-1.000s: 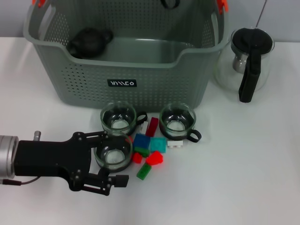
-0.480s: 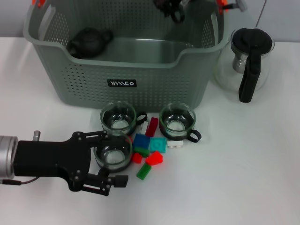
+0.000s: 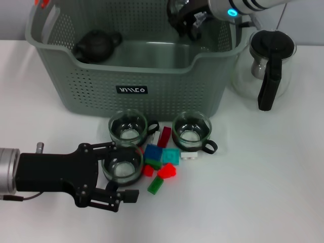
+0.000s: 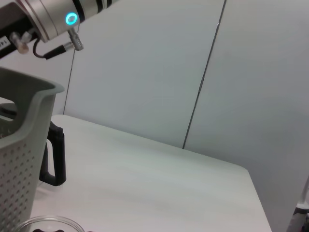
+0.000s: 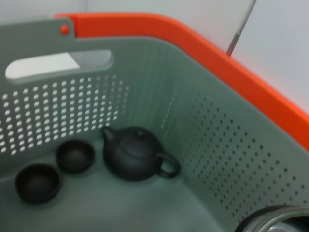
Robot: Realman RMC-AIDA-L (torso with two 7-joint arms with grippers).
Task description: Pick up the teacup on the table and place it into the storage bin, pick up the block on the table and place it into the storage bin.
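Take the storage bin (image 3: pixel 136 66) as your landmark. In front of its labelled wall you have three glass teacups: two side by side close to the wall, and a third teacup (image 3: pixel 122 164) farther out, with the left gripper (image 3: pixel 117 172) spread wide above it. Just beside that cup lies a heap of coloured blocks (image 3: pixel 163 162), touching its rim side and crowding the cup. To the right of the bin stands a glass pot (image 3: pixel 266 63) with a black handle. Inside the bin you can see a dark teapot (image 5: pixel 137 152) and two small dark cups (image 5: pixel 75 155). The right gripper (image 3: pixel 186 20) holds a glass teacup above the bin's back right corner; a second ago only a sliver of it showed there.
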